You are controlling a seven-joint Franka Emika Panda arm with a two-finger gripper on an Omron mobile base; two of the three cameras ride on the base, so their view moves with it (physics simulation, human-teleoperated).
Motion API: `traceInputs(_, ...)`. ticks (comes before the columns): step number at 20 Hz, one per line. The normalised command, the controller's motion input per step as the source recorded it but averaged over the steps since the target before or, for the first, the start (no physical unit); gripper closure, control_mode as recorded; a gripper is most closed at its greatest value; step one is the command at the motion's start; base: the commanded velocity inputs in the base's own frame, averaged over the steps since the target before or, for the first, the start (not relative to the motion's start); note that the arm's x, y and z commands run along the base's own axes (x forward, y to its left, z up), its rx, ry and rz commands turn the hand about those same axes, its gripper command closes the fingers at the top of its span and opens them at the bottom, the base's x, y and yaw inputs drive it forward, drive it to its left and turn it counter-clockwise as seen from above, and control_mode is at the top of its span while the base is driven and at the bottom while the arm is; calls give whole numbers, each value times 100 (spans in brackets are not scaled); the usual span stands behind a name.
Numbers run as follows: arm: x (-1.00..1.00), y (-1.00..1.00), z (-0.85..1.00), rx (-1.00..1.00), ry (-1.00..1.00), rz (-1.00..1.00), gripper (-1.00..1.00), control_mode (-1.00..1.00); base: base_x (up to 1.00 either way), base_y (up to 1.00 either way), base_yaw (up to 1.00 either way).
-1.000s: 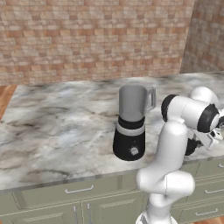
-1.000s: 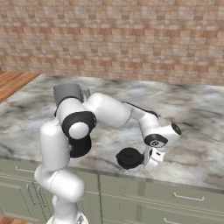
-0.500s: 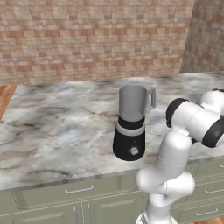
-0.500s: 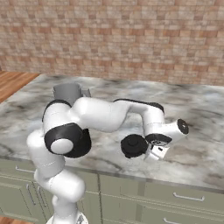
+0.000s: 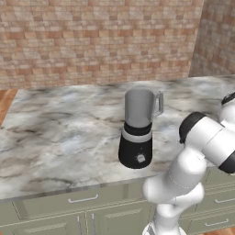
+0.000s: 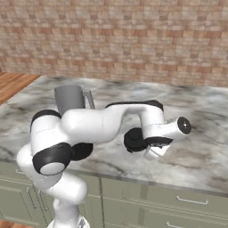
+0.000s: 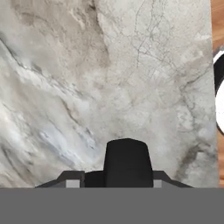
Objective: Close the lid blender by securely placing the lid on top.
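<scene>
Nearest, the cabinet drawers (image 5: 82, 199) under the desk (image 5: 69, 137) stand closed. In the right base view the arm is swung out low to its right over the desk front, and the gripper (image 6: 144, 147) sits against the lid (image 6: 133, 140); the fingers themselves are hidden there, but the lid now shows as a near-round disc standing tilted, much as it already did earlier at the hand. It has also climbed slightly in that view while the blender kept its place. Judgement: the gripper is clenched on the lid and has taken it off the surface. The hand view supports this, with one dark rounded mass between where the fingertips belong and bare marble beyond. Further back and well apart to the arm's left, the blender (image 5: 137, 133) stands upright mid-desk, jar mouth uncovered, handle to the right in the left base view. Pick-up appears done; carrying across, levelling and seating the lid remain. Behind all runs the brick wall (image 6: 133, 40)
</scene>
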Motion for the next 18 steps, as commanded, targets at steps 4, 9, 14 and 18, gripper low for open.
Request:
traceInputs(4,-32,4,81,0,-14,-9,100,-100,0,0,0)
traceInputs(9,-32,32,100,0,-19,0,100,-100,0,0,0)
traceInputs(14,-26,34,95,0,-18,0,100,-100,0,0,0)
traceInputs(18,0,73,64,0,-13,0,100,-100,0,0,0)
